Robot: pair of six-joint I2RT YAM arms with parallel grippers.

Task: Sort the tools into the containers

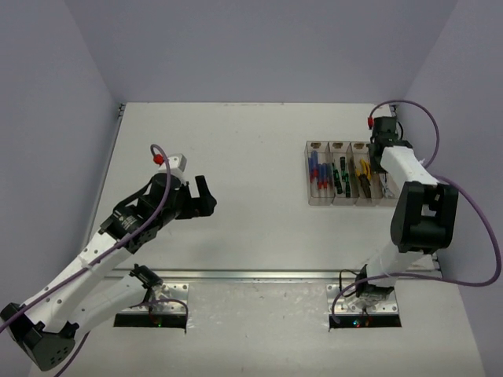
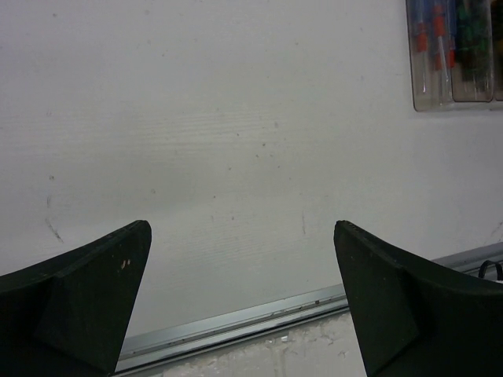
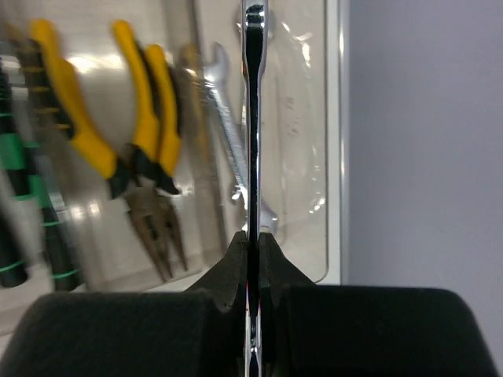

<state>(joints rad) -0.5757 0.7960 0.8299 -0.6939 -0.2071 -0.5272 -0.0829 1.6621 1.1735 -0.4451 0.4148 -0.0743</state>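
Observation:
The containers (image 1: 318, 202), a row of clear bins, stand at the table's right. They hold blue-and-red screwdrivers (image 1: 317, 171), black-and-green screwdrivers (image 1: 339, 177) and yellow pliers (image 1: 362, 174). My right arm (image 1: 397, 161) covers the rightmost bin. In the right wrist view my right gripper (image 3: 253, 233) is shut on a silver wrench (image 3: 253, 118), seen edge-on above that bin. Another wrench (image 3: 226, 133) lies inside it, beside the pliers (image 3: 145, 133). My left gripper (image 1: 206, 195) hangs open and empty over bare table at centre left, its jaws wide apart (image 2: 242, 228).
A metal rail (image 1: 275, 275) runs along the near side of the table in front of both arm bases. The lavender side wall (image 3: 424, 157) stands close to the right of the bins. The bins' near-left corner (image 2: 432, 102) shows in the left wrist view.

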